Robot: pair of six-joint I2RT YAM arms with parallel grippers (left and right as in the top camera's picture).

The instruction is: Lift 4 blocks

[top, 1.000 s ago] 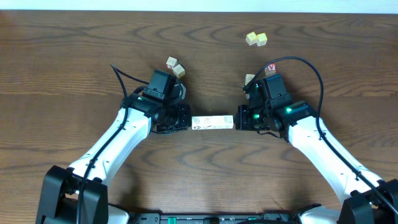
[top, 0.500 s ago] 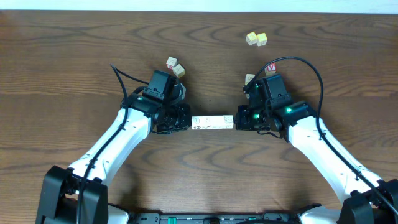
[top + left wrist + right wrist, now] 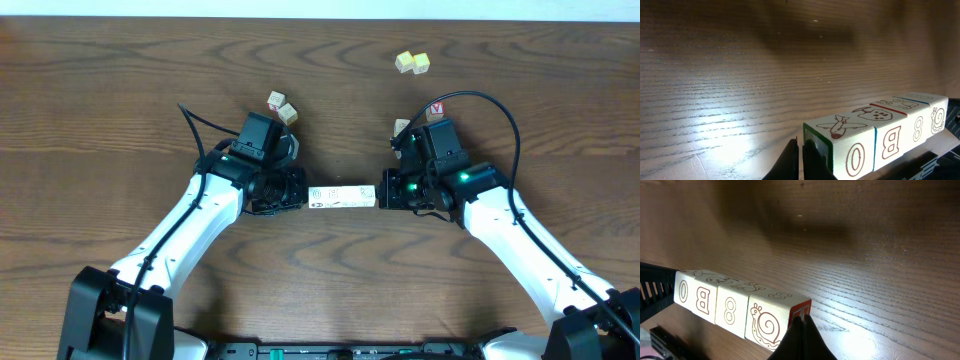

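**Four blocks pinched end to end between two shut grippers**

Nearest the base, over the dark brown wooden table (image 3: 320, 290): left gripper (image 3: 303, 195) with fingers closed flat together, tip pushed against the green-edged end face of the row; right gripper (image 3: 381, 194) likewise closed to a single tip, pushed against the red-edged face at the opposite end.

Between the two tips and touching both: four pale cream wooden alphabet blocks (image 3: 342, 196), set face to face in one straight row across the middle of the table; printed along the side with O, B, 8 and a snail, with a small plane among the drawings on top. From both wrist views, seemingly raised clear of the wood, with a dark shadow lying well beyond the row; not to be settled from overhead.

Farther out, just beyond the left arm: two small pale wooden cubes (image 3: 276, 100), touching at a corner. Beside the right wrist: one pale cube (image 3: 401, 126), partly hidden; just behind it, a cube with a red-marked top (image 3: 436, 109). Farthest, near the back edge: pair of yellow-topped cubes (image 3: 404, 61), side by side.
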